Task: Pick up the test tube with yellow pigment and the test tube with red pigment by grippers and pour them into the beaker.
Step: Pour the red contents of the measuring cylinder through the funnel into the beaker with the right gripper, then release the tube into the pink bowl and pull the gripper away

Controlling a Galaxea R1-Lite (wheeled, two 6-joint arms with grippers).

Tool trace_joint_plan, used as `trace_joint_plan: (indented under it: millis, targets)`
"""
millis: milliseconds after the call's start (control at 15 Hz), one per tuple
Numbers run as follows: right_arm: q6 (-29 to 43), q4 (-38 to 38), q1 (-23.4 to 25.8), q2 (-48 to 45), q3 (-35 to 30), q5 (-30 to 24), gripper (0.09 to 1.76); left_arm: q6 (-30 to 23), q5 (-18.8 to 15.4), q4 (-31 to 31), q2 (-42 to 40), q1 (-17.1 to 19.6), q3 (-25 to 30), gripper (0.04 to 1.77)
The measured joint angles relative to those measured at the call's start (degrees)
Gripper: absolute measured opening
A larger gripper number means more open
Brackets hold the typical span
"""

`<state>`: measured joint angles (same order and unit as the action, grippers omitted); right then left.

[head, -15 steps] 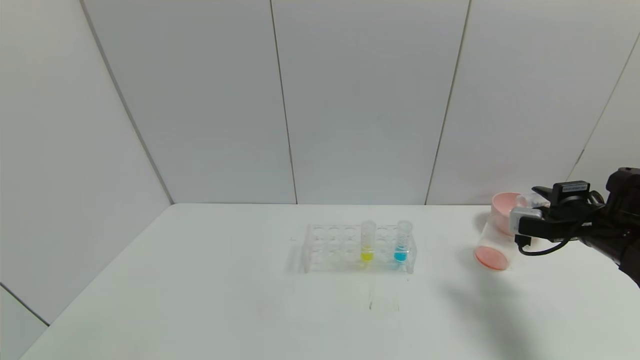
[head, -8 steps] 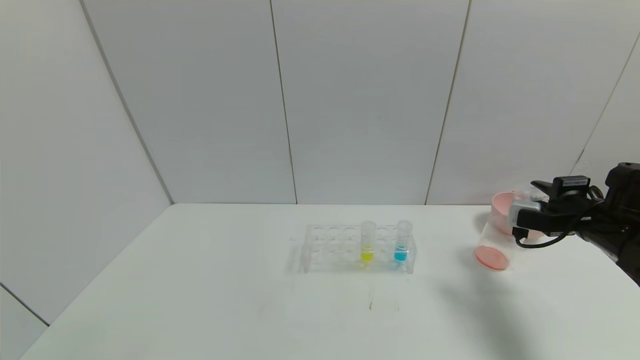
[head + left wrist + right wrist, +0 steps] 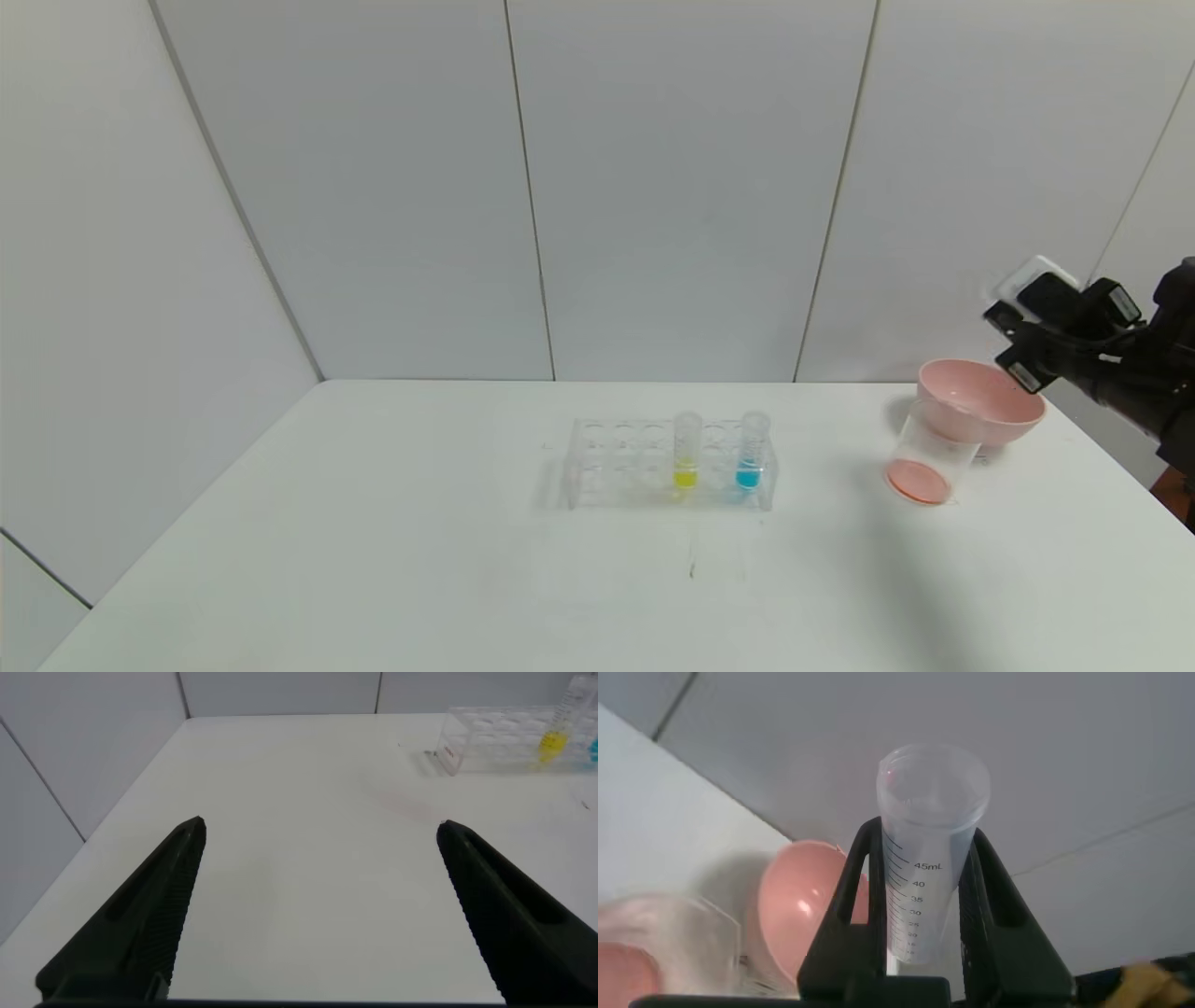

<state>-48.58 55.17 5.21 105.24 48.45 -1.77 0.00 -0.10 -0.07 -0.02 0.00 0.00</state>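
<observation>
The test tube with yellow pigment [image 3: 686, 453] stands in the clear rack [image 3: 616, 462] at mid table; it also shows in the left wrist view [image 3: 553, 737]. My right gripper [image 3: 1013, 322] is raised at the far right, above the pink bowl. In the right wrist view it [image 3: 924, 831] is shut on a clear graduated test tube [image 3: 929, 859] in which no liquid shows. The beaker [image 3: 920, 467] stands in front of the bowl with orange-red liquid at its base. My left gripper [image 3: 320, 824] is open and empty, over the table's left side.
A blue-liquid tube [image 3: 750, 453] stands in the rack to the right of the yellow one. The pink bowl [image 3: 980, 401] sits right behind the beaker, near the table's right edge. White wall panels close the back and the left side.
My right gripper has lifted up and to the right, away from the beaker, with the tube in it. The pink bowl now shows whole. The rack and its tubes have not moved.
</observation>
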Motion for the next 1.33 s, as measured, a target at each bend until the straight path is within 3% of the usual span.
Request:
trace_joint_plan:
  millis: [200, 333, 933, 1333]
  targets:
    - [25.27, 2.02, 0.16, 0.16, 1.17, 0.02, 0.5, 0.0, 0.0, 0.0, 0.02, 0.0, 0.0, 1.76]
    - [33.8, 2.52, 0.55, 0.94, 1.28, 0.07, 0.5, 0.0, 0.0, 0.0, 0.0, 0.0, 0.0, 1.76]
    - [42.7, 3.18, 6.06, 9.75, 4.45, 0.05, 0.5, 0.0, 0.0, 0.0, 0.0, 0.0, 0.0, 1.76]
    - [43.39, 5.84, 6.29, 13.92, 4.89, 0.02, 1.11, 0.02, 0.02, 0.0, 0.0, 0.0, 0.0, 1.76]
